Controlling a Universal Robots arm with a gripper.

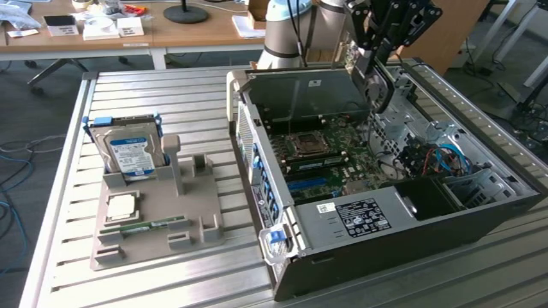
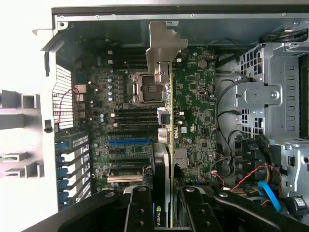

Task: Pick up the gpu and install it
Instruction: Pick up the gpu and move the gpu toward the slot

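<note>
End effector (image 2: 163,203) clamped on the gpu (image 2: 165,120), held edge-on above the motherboard (image 2: 203,96).

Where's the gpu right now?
Clamped edge-on in the gripper, the gpu hangs over the motherboard in the open computer case, on the exterior view's right.

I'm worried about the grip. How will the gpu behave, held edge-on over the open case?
The gpu looks stiff: its thin green board runs straight to the silver bracket. Held near one end by the gripper, it might pivot if bumped. Exposed circuitry suggests it's fragile.
</note>
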